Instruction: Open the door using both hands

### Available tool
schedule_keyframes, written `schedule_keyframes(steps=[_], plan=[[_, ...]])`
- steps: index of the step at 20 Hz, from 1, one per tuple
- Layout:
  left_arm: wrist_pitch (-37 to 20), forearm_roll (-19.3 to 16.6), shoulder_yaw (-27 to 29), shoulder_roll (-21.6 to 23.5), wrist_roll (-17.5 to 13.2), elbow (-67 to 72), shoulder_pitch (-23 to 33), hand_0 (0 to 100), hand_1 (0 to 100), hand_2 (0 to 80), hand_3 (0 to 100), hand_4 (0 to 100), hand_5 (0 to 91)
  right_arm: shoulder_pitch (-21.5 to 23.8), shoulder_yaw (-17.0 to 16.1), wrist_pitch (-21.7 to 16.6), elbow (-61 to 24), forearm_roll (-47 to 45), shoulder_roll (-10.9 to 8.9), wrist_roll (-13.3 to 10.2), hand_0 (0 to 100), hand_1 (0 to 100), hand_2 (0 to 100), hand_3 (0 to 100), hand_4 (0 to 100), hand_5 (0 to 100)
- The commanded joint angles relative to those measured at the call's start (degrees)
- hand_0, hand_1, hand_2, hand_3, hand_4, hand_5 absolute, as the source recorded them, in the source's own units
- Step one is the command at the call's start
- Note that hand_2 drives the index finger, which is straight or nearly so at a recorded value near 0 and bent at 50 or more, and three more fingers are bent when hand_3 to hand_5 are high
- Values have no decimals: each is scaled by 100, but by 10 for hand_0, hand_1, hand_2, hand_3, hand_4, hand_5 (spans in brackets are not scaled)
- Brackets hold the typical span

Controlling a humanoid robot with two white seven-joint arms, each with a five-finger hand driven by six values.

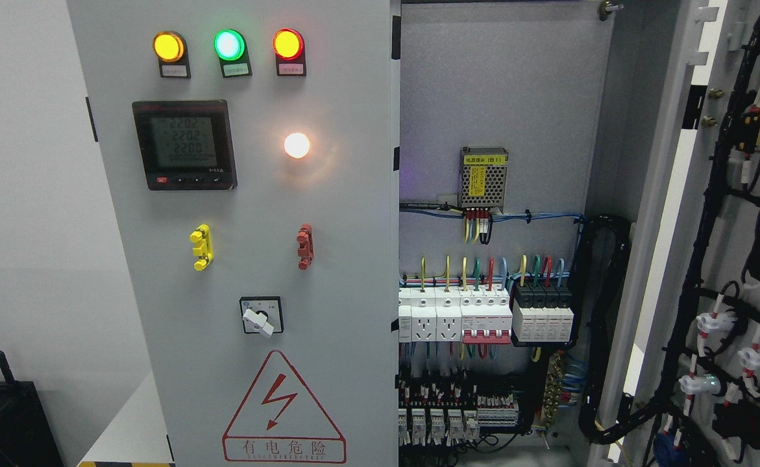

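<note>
A grey electrical cabinet fills the head view. Its left door (250, 194) is shut and carries three indicator lamps, a digital meter (183, 144), a lit white lamp (296, 145), a rotary switch (261, 316) and a red warning triangle (282, 408). The right door (736, 246) is swung wide open at the right edge, its inner side covered in black wiring. Between them the cabinet's interior (490, 130) lies exposed, with breakers (483, 318) and coloured wires. Neither of my hands shows anywhere.
A yellow handle (201, 247) and a red handle (304, 246) stick out from the left door. A small power supply (483, 176) is mounted on the back panel. A white wall is at the left, with a dark object (10, 415) low in the corner.
</note>
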Motion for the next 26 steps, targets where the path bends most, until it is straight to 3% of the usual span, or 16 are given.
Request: schedule_keyframes(steps=[1,4,6,10,13,18,26], plan=[[25,341,173,-362,81,388,-37,0,0,0,0,30,0,718,717,-486,-3194,-8,-1047,-10,0,0,0,0,0,0],[43,385,173,-362,397,397,-37,0,0,0,0,30,0,682,735,-750,-3457,-8,-1153,-10,0,0,0,0,0,0],[156,499,173,-362,442,406,-37,0,0,0,0,30,0,639,884,-882,-3677,-8,-1275,-10,0,0,0,0,0,0],[192,667,173,-362,486,415,-37,0,0,0,0,30,0,454,1358,-1260,-3870,-8,-1706,-10,0,0,0,0,0,0],[183,815,182,-362,503,423,-116,0,0,0,0,30,0,270,1780,-1340,-4073,-8,-2022,-10,0,0,0,0,0,0],[183,913,182,-362,503,450,-143,0,0,0,0,31,0,-459,2071,-1340,-4117,-8,-2032,-10,0,0,0,0,0,0],[122,895,165,-362,477,450,-143,0,0,0,0,30,0,-1057,2317,-1410,-4354,-8,-2058,-1,0,0,0,0,0,0]])
